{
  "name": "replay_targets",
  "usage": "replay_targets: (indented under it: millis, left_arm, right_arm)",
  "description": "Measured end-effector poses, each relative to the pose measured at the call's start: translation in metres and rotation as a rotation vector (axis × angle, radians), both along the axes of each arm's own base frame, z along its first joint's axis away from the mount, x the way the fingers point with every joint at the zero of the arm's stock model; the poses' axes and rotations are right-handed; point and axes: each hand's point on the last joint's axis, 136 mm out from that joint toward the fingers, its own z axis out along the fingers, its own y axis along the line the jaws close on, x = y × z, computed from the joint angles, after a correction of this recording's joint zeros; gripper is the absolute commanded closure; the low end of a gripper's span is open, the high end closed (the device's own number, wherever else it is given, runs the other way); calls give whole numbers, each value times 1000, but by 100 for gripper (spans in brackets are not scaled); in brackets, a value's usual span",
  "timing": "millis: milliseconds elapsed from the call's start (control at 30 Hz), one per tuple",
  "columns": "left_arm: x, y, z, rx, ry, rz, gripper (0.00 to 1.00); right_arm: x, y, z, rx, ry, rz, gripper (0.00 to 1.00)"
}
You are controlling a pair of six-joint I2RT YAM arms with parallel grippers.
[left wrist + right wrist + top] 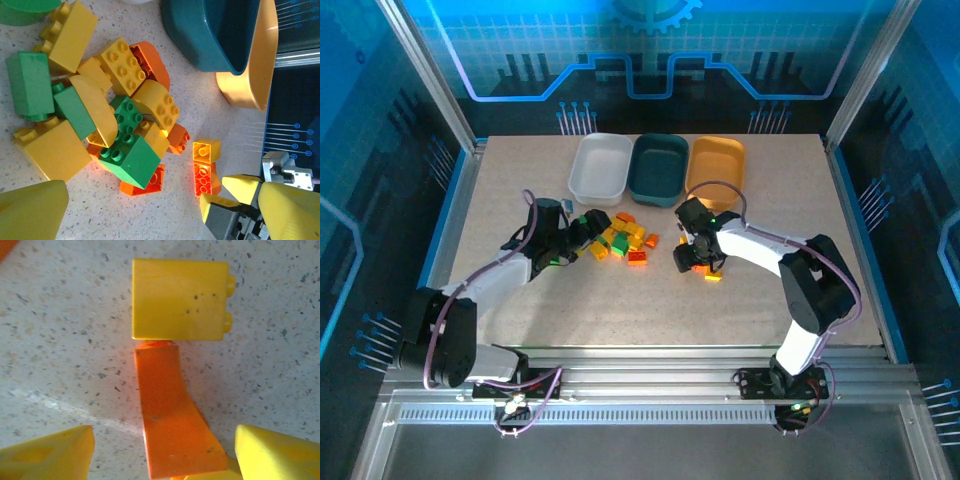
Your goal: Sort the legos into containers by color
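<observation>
- Three trays stand in a row at the far side of the surface (520,180); the teal tray (658,168) is in the middle, the white tray (600,168) just left of it and the yellow-orange tray (716,165) just right of it
- A pile of green, yellow and orange bricks (625,240) lies on the near side of the teal tray, slightly left
- The left gripper (590,225), near-left of the teal tray, sits at the pile's left edge; its jaws are spread wide and hold nothing
- The right gripper (705,262), near-right of the teal tray, is low over an orange brick (172,415) that touches a yellow brick (180,300); its fingers (277,455) stand apart on either side of the orange brick, not gripping it
</observation>
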Motion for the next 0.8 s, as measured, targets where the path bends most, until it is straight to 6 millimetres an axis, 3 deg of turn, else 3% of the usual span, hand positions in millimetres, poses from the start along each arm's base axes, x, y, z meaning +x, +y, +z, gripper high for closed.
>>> replay_targets:
  millis: [267,433,800]
  left_arm:
    - [6,-3,6,-8,-12,-11,1]
    - [9,-4,11,-10,-23,-11,1]
    - [13,-7,-1,-9,13,-21,1]
  right_arm:
    - [4,-8,-6,-63,-3,2,37]
    - [5,-9,-7,-73,-5,5,50]
    - [5,-5,-11,-45,10,11,71]
